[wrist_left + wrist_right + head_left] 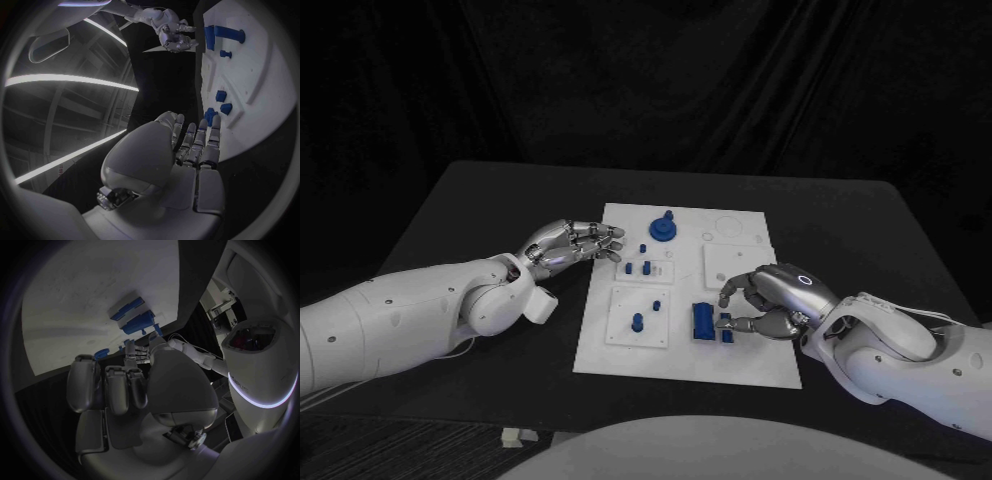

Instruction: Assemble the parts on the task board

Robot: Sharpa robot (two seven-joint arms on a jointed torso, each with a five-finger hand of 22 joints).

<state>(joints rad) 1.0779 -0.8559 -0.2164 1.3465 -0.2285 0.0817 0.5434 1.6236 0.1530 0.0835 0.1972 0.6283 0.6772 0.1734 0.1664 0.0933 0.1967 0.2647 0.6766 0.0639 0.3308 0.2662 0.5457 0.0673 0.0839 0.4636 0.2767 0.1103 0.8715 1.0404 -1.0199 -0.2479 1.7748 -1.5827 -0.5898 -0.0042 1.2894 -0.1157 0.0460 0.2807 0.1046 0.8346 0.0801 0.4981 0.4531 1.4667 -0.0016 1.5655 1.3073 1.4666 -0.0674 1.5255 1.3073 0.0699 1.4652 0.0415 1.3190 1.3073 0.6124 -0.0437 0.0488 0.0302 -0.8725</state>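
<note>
The white task board (740, 360) lies mid-table. A round blue part with a knob (664, 230) stands at its far end, small blue parts (643, 268) and a blue peg (638, 322) along its left side. A blue block (702, 322) stands near the board's middle. My right hand (769, 300) curls over the board and hovers empty above a small blue part (727, 323) right beside that block; the left wrist view shows the right hand (172, 32) clear of the block (209, 36). My left hand (574, 243) hovers at the board's left edge, holding nothing, fingertips near a small blue part (209, 116).
The black table (488, 200) surrounds the board on every side, with dark curtains behind. The board's near right corner (776, 372) lies close beside my right forearm (906, 360). A raised white square plate (733, 262) sits on the board's right half.
</note>
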